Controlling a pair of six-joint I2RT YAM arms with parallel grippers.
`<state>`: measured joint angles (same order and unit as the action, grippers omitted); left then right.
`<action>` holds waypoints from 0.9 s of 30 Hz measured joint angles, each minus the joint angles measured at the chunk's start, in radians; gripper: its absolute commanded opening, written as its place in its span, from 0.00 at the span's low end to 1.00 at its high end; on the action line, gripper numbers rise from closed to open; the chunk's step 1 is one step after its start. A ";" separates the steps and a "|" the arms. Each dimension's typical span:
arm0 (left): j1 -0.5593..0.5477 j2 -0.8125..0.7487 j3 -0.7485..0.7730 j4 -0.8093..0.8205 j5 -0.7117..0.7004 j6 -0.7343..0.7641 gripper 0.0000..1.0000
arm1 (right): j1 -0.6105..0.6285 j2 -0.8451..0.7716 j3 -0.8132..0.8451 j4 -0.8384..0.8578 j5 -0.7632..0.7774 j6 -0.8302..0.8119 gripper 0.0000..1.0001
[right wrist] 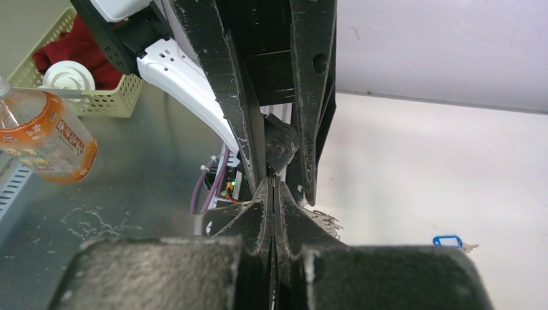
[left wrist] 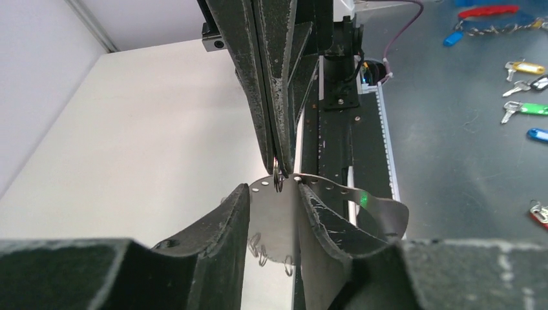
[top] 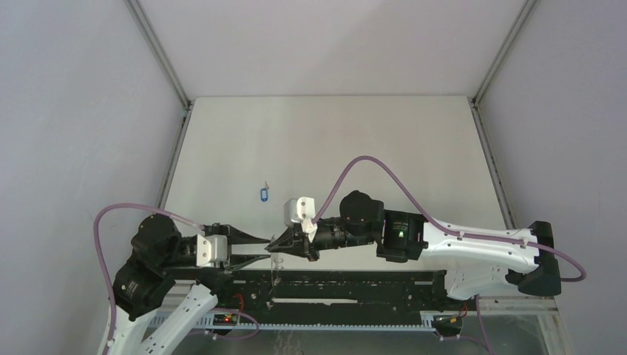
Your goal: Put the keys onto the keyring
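The keyring (left wrist: 274, 226) is a thin grey band with holes and small rings along its edges. It hangs between both grippers over the table's near edge (top: 277, 265). My left gripper (left wrist: 274, 194) has its fingers (left wrist: 226, 219) on either side of the band and is closing on it. My right gripper (right wrist: 271, 184) is shut, its tips pinching a small ring (left wrist: 278, 183) on the band's top edge. The two grippers meet tip to tip in the top view, left (top: 265, 248) and right (top: 275, 242). The blue-headed key (top: 263, 194) lies on the table behind them (right wrist: 448, 241). The black-headed key lies off the table.
The black base rail (top: 355, 285) runs along the near edge under the grippers. Off the table are several loose coloured keys (left wrist: 523, 68), an orange drink bottle (right wrist: 45, 139) and a yellow basket (right wrist: 97, 97). Grey walls enclose the white table (top: 370, 148).
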<state>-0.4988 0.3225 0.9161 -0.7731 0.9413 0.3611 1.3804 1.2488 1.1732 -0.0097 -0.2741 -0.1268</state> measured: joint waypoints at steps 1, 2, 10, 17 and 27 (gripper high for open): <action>0.000 0.000 -0.002 0.004 0.006 -0.008 0.32 | 0.000 0.000 0.000 0.002 0.000 0.001 0.00; 0.000 0.000 -0.003 0.008 0.010 -0.015 0.30 | 0.000 0.000 0.000 0.003 0.000 0.002 0.00; 0.000 0.000 -0.003 0.025 0.024 -0.032 0.21 | 0.000 0.000 0.000 0.011 -0.002 0.003 0.00; 0.000 0.000 -0.004 0.029 0.038 -0.033 0.17 | 0.002 0.000 0.000 0.013 0.000 0.002 0.00; 0.000 0.010 -0.004 0.025 0.057 -0.039 0.01 | 0.003 0.003 0.000 0.013 -0.013 0.004 0.00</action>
<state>-0.4988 0.3325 0.9123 -0.7483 0.9981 0.3222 1.3834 1.2514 1.1732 0.0029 -0.2874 -0.1230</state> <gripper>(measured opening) 0.056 0.007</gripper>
